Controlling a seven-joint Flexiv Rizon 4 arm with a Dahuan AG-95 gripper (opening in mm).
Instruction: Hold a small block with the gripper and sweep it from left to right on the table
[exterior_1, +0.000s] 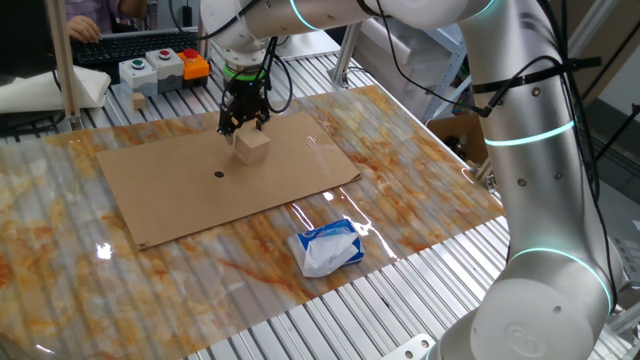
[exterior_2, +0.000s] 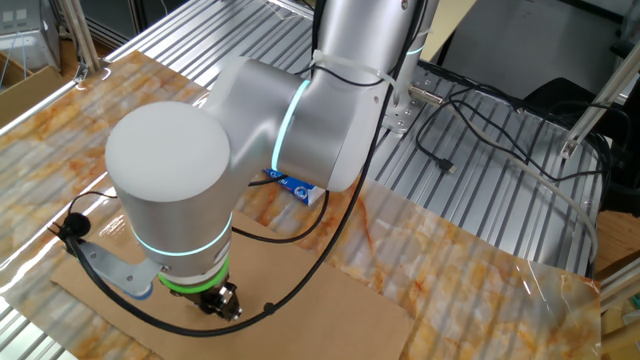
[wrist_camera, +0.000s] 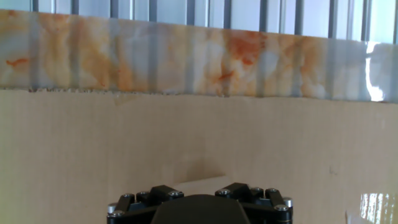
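The small block (exterior_1: 253, 148), a pale tan wooden cube, rests on the brown cardboard sheet (exterior_1: 180, 195) on the table (exterior_1: 420, 190). My gripper (exterior_1: 245, 124), black with a green ring, comes straight down on it. The fingers are open just above the block, not yet shut on it. In the hand view only the gripper's black base shows at the bottom edge, with a pale strip of the block (wrist_camera: 199, 180) just beyond it. In the other fixed view the gripper (exterior_2: 222, 300) shows under the arm's big joint and the block is hidden.
A white-and-blue soft packet (exterior_1: 328, 248) lies on the marbled sheet in front of the cardboard, also in the other fixed view (exterior_2: 296, 186). A button box (exterior_1: 160, 68) and a small block (exterior_1: 138, 102) sit at the far edge. An open carton (exterior_1: 460, 135) stands at the right.
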